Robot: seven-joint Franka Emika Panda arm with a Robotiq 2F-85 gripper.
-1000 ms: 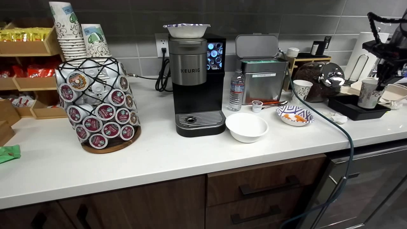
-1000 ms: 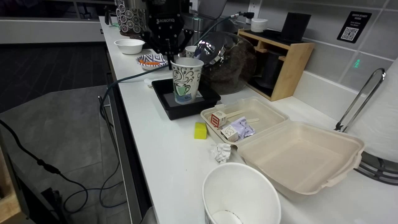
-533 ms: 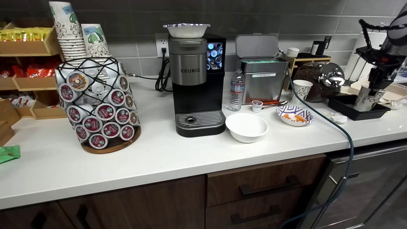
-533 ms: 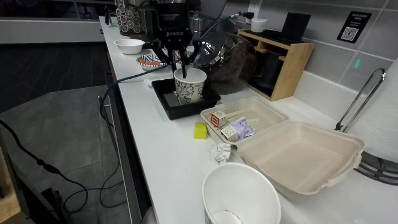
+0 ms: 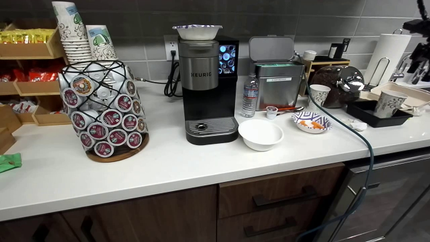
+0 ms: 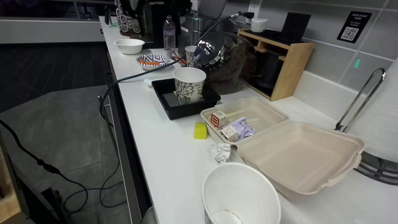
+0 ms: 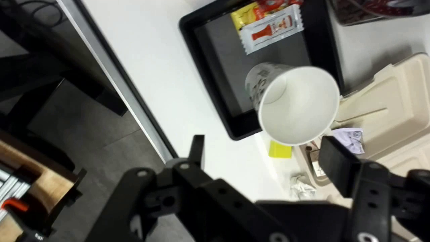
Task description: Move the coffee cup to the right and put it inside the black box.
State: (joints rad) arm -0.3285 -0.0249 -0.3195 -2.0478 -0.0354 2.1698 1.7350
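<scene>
The coffee cup [image 5: 389, 104], a white paper cup with a swirl print, is inside the black box [image 6: 174, 112] in both exterior views. It looks tilted there, its rim leaning over towards the beige container. Looking down from the wrist, I see into the cup [image 7: 299, 104], which hides one corner of the black box [image 7: 231, 129]. My gripper [image 7: 267, 154] is spread wide, with only counter and small items showing between its fingers. In an exterior view the gripper [image 5: 418, 75] hangs above and apart from the cup, partly cut off at the edge.
Several condiment sachets [image 7: 268, 28] lie in the box. Beside it are a yellow cube [image 6: 200, 130], an opened beige container [image 6: 298, 155] and crumpled paper [image 6: 222, 152]. A lidded glass jar [image 6: 230, 71] stands close behind. A blue-green cable [image 5: 356, 132] crosses the counter.
The gripper has opened and let go of the cup, then risen away from it. The cup has dropped slightly and tipped over to a lean within the box.
</scene>
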